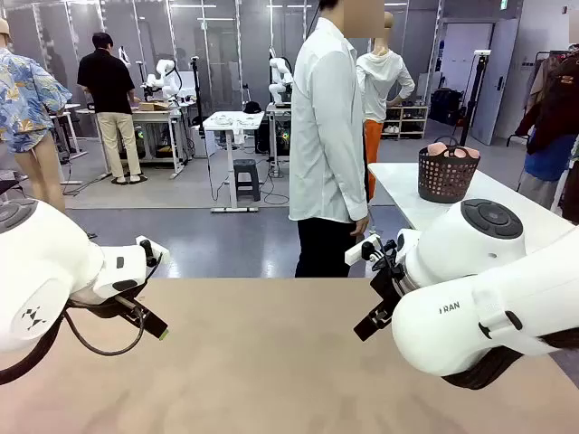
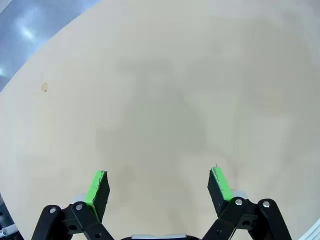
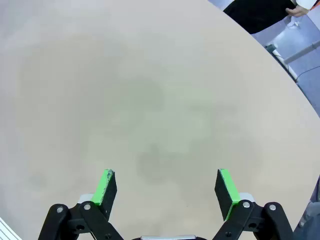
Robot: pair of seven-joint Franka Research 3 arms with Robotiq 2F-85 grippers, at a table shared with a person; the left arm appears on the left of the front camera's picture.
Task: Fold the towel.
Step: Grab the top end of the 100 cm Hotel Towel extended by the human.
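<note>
- Plainly, the tan table (image 1: 271,362) in front of the robot carries no cloth: both wrist views look down on bare tabletop.
- The left gripper (image 2: 159,182) hangs above that surface with its jaws spread wide and nothing between the green pads (image 2: 97,186).
- The right gripper (image 3: 167,186) is the same, released and empty, hovering over bare tabletop near the far edge.
- The towel (image 1: 443,150) appears to be the pale pink cloth bunched at the top of the dark basket (image 1: 448,181). That basket stands on a separate white table (image 1: 398,185) beyond the robot's own, off to the robot's right.
- A person (image 1: 326,136) in a white shirt stands at the far side, turned side-on towards that table, with one hand low by the hip and holding nothing that can be made out.
- The deciding relation: the towel lies well apart from both sets of fingers, ahead and to the right. The right arm is the nearer one, though the basket looks beyond an easy reach.
- Its long axis cannot be told, since it sits bundled up and is not laid out.
- By this reading, folding has not begun. The towel probably has to be brought over and spread on the tan table first, most likely by the person.
</note>
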